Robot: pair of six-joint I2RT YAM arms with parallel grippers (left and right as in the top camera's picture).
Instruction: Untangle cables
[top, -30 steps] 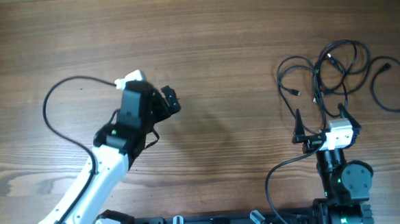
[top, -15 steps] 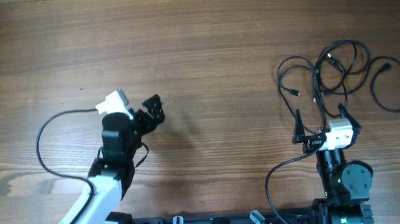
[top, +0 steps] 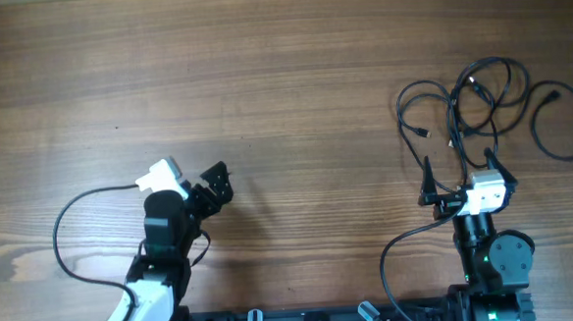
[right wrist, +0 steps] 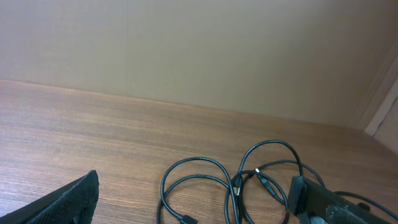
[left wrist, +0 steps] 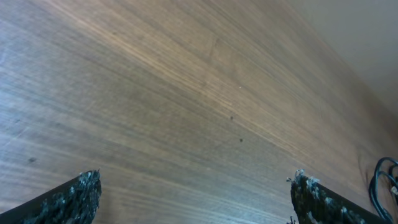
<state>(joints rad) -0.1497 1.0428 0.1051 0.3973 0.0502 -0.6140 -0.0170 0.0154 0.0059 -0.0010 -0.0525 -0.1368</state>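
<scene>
Overhead, the cables (top: 458,107) lay just beyond the right pincer (top: 459,168), far from the left pincer (top: 216,182). Both stood wide open, empty.

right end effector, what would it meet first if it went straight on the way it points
Most likely the wall beyond the cables ahead of the right end effector, though depth is unclear.

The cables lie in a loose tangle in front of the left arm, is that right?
Not quite. The overhead view shows the cables lying in a loose tangle in front of the right arm, not the left.
</scene>
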